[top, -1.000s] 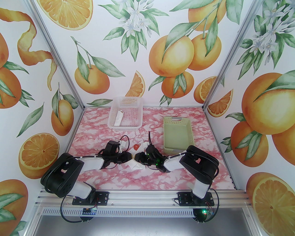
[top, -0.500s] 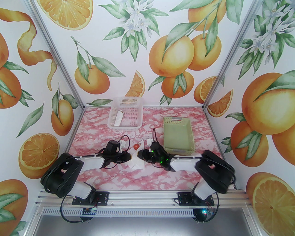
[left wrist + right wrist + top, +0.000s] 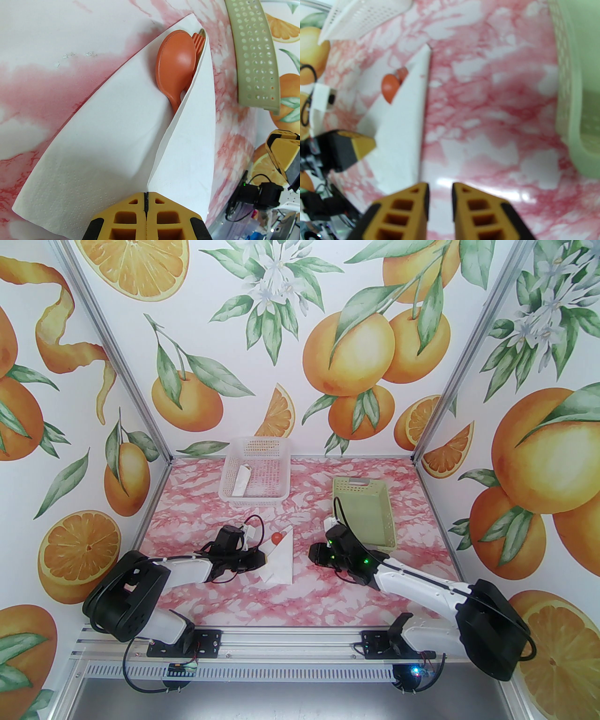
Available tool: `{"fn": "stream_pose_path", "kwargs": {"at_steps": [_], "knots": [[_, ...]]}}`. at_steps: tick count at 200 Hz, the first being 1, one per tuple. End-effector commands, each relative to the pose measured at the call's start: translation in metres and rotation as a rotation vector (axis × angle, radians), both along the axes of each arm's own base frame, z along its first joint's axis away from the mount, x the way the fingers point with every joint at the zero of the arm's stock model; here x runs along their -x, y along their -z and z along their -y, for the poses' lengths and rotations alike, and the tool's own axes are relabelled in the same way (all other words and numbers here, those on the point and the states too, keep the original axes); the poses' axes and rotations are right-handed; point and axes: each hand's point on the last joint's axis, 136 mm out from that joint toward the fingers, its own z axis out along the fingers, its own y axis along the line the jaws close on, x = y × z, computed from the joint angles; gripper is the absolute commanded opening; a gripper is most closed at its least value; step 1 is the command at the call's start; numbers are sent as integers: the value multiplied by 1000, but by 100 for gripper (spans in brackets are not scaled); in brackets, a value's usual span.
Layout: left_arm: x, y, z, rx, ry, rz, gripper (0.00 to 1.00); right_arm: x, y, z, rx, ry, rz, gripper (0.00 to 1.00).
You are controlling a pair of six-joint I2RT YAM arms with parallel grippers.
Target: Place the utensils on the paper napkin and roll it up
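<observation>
The paper napkin (image 3: 281, 561) lies mid-table, folded into a white cone over the utensils. A red-orange spoon (image 3: 175, 63) bowl and orange fork (image 3: 199, 41) tines stick out of its far end; the spoon (image 3: 277, 537) shows as a red dot from above. My left gripper (image 3: 146, 199) is shut, pinching the napkin's near fold where the two flaps meet. My right gripper (image 3: 313, 554) hovers to the right of the napkin (image 3: 403, 131), apart from it. In the right wrist view the right gripper (image 3: 440, 189) stands open by a narrow gap with nothing between the fingers.
A white mesh basket (image 3: 226, 474) at the back holds a slim white paper roll (image 3: 241, 481). A pale green perforated basket (image 3: 389, 521) stands at the back right, close behind my right wrist. Bare pink marble tabletop lies in front of the napkin.
My right arm has drawn back to the right, away from the napkin, leaving the right flap folded over the utensils. The left gripper has stayed shut in place.
</observation>
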Motion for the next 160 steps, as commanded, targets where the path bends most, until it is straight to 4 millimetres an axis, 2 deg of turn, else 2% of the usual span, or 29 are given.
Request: {"fn": "stream_pose_path", "kwargs": {"at_steps": [1, 28, 56, 97, 137, 160], "knots": [[-1, 0, -2, -16, 10, 19, 3, -1, 0, 5, 110, -26, 8, 31], [0, 3, -2, -18, 11, 16, 3, -6, -4, -8, 217, -57, 39, 41], [1, 6, -3, -21, 10, 12, 3, -13, -3, -35, 265, -90, 62, 53], [2, 8, -1, -10, 9, 10, 3, -26, 14, -69, 352, -130, 65, 69], [3, 11, -1, -14, 11, 6, 3, -33, 30, -90, 390, -169, 54, 75], [3, 12, -1, -15, 11, 3, 3, -33, 40, -94, 412, -183, 45, 77]]}}
